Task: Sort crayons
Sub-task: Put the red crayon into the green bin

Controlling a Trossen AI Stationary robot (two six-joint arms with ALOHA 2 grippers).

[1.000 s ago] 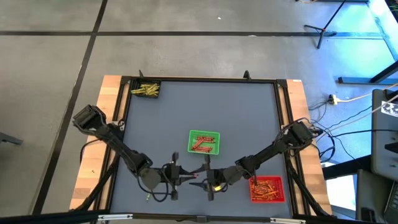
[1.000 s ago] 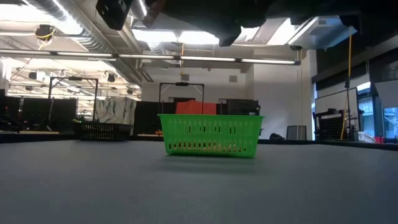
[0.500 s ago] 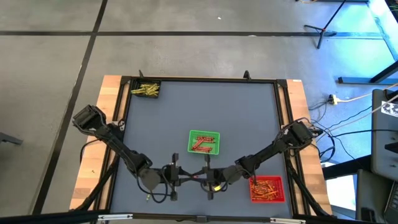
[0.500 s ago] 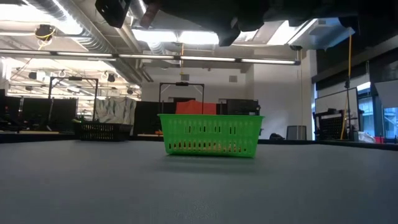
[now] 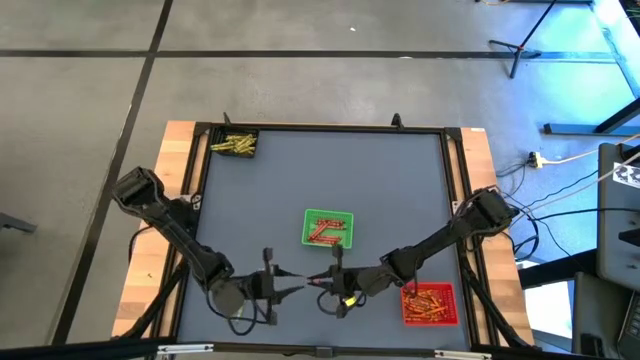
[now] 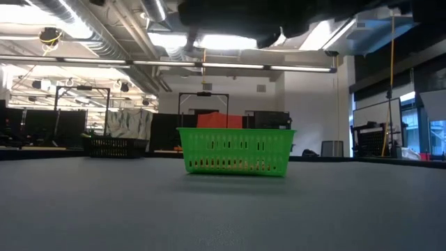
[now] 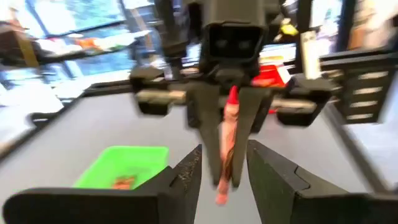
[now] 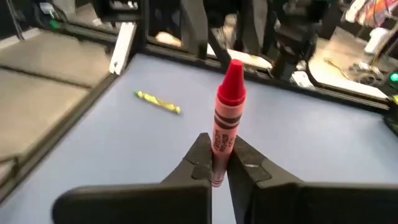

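The right gripper is clenched on a red crayon, which stands out past its fingertips. Facing it, the left gripper stands parted — its fingers flank the crayon without pinching. A second ago the left held it and the right was wide; the handover looks done, but the left arm has yet to draw back. Beyond the jaws sits the green tray — probably the crayon's destination; the red tray lies behind the right gripper.

From the low view both arms show only as dark shapes cut off by the upper edge; the green tray hides its contents behind its wall. In the left wrist view the red crayon is blurred; its lower end sits behind the jaws.
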